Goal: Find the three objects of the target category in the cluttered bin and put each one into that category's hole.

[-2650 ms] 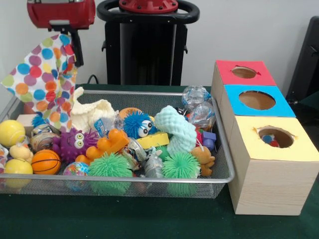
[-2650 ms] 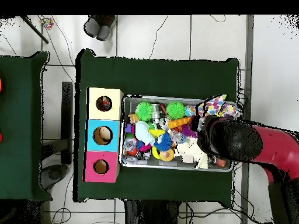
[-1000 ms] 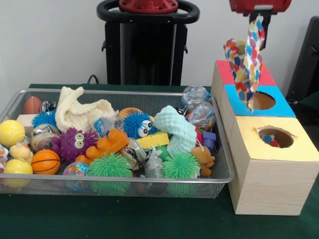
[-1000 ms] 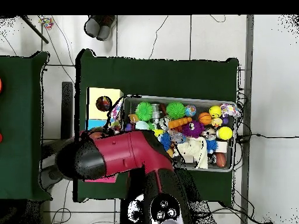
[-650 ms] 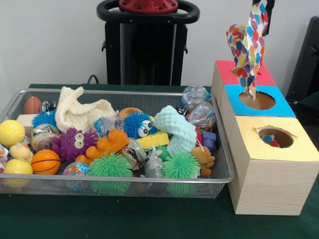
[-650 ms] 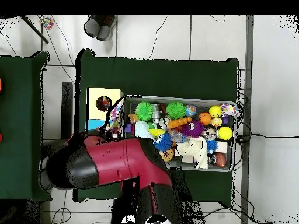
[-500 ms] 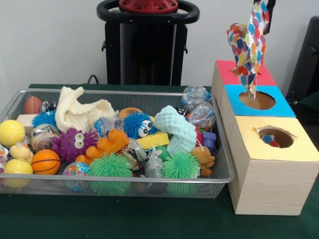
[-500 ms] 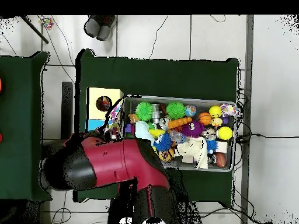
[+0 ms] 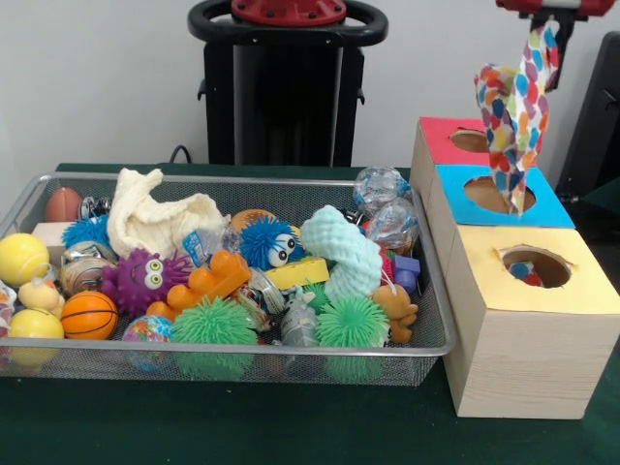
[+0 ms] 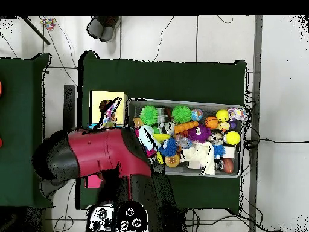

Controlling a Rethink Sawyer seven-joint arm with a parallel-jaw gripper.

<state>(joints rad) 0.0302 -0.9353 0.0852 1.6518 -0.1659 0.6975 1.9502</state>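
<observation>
From my remote station I see a dark green table cover (image 9: 242, 426) and a white wall (image 9: 97, 87) behind. Among the toys are a purple spiky creature (image 9: 145, 279), an orange mini basketball (image 9: 88, 314) and a yellow ball (image 9: 21, 258). Overhead, a thin cable (image 10: 277, 142) crosses the tiled floor (image 10: 163, 36) and a second green table (image 10: 21, 121) stands apart.

Hand (image 9: 545, 21) at top edge, pinched on spotted cloth (image 9: 513, 121); cloth hangs, tip over blue box's hole (image 9: 496, 195). Red box (image 9: 472, 141) behind, yellow box (image 9: 536, 268) in front. Wire bin (image 9: 242, 360) of toys beside, on bench (image 9: 223, 426)
</observation>
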